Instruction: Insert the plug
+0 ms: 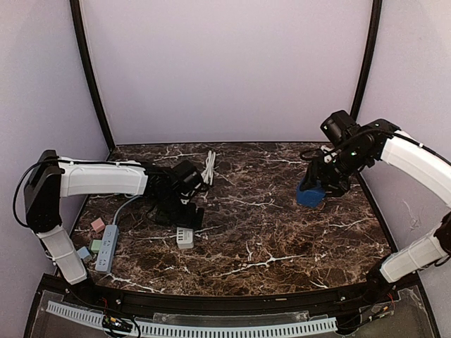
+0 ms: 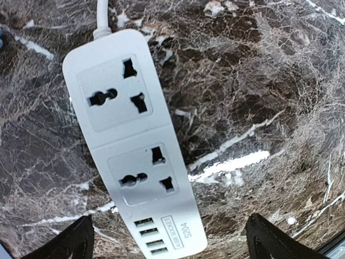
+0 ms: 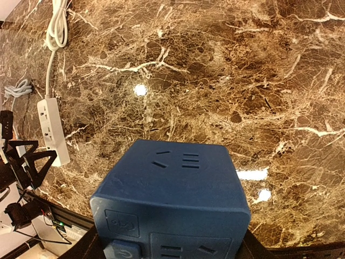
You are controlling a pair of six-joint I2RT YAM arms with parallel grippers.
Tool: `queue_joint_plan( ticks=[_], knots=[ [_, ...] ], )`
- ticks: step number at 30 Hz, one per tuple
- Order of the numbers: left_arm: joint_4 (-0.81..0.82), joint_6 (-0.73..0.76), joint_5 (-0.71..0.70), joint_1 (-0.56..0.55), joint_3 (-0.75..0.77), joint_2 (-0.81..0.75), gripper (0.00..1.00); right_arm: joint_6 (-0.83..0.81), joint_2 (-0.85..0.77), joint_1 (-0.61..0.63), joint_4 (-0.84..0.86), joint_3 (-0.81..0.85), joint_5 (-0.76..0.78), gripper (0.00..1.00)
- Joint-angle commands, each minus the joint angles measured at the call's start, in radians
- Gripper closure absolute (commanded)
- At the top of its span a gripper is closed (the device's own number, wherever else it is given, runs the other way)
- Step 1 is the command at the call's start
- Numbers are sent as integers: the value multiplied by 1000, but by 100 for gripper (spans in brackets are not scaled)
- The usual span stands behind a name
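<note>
A white power strip (image 2: 135,145) with two universal sockets and several USB ports lies on the marble table, its cord leaving at the far end. It also shows in the top view (image 1: 184,238). My left gripper (image 2: 170,243) hovers over its USB end, jaws wide open and empty, and shows in the top view (image 1: 182,211). My right gripper (image 3: 172,251) is shut on a blue cube socket (image 3: 172,199), which shows at the right of the table (image 1: 310,193). I see no loose plug clearly.
A coiled white cord (image 1: 209,167) lies at the back centre. A grey-blue power strip (image 1: 106,248) with its cord lies at the left edge, beside small pink (image 1: 97,224) and green (image 1: 95,246) blocks. Curtain walls close off the back and sides.
</note>
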Motion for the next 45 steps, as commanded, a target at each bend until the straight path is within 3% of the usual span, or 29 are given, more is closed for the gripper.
queue_joint_plan(
  ticks=[1,13,20,30,39,45],
  knots=[
    [17,-95,-50,-18,-34,-22,3,-8,-18,-4,30,-4,-4,100],
    [70,-158,-34,-32,-61,36,21,14,-76,-4,80,-62,-47,100],
    [79,-179,-41,-44,-54,81,25,-1,-114,-4,58,-62,-32,100],
    [80,-213,-59,-95,-34,107,47,-37,-139,-5,27,-64,-27,100],
    [77,-248,-44,-220,106,199,49,-75,-150,-6,-16,-46,38,100],
    [82,-286,-11,-296,213,286,46,-83,-161,-5,-30,-49,62,100]
  ],
)
